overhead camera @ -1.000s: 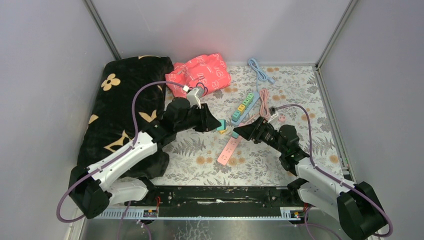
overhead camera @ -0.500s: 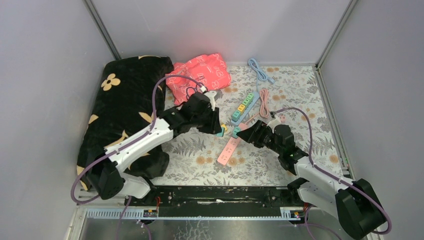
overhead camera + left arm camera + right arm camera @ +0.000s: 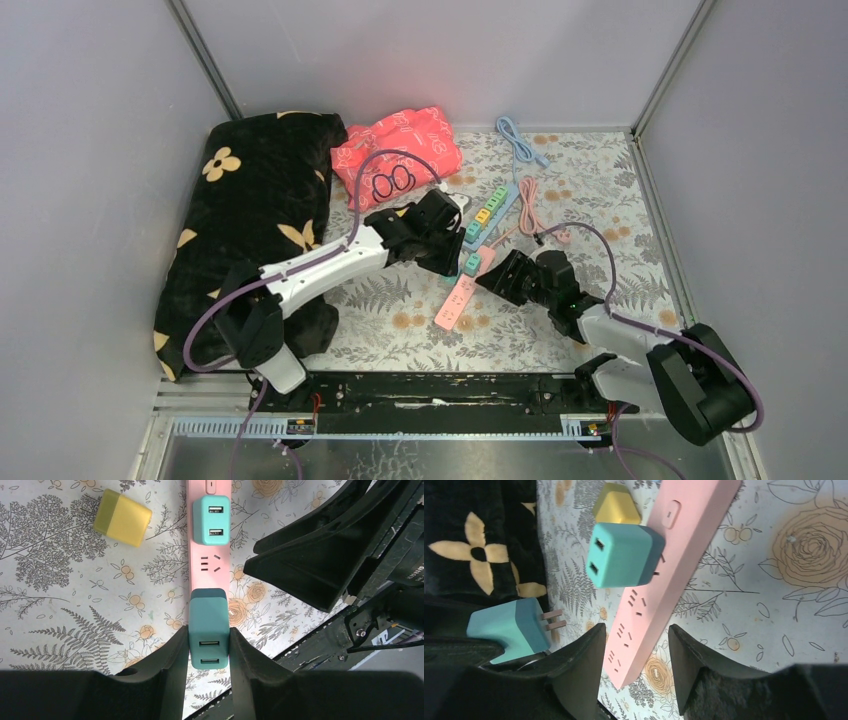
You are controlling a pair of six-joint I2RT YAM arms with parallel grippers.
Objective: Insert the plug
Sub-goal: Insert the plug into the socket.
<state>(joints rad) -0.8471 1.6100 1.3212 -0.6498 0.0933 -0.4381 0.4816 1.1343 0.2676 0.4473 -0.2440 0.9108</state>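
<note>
Crowding the centre of the top view, the two arms leave the upper end of the pink strip (image 3: 455, 305) in view between them. The left wrist view shows the left tool (image 3: 208, 640) pinching the two-tone teal plug (image 3: 208, 610) over the strip at lower centre. Only the right wrist view shows the plug's prongs, bare at lower left and clear of the strip. The right tool (image 3: 635, 630) stands wide, with nothing between its fingers.

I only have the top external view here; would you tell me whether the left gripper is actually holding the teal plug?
Observer: Yes. The left wrist view shows the left gripper shut on the teal plug, above the pink power strip.
Operator: Thank you. Are its prongs in a socket yet?
Observer: No. The right wrist view shows the prongs bare, apart from the strip.
Operator: And the right gripper?
Observer: The right gripper is open, with nothing between its jaws.
</note>
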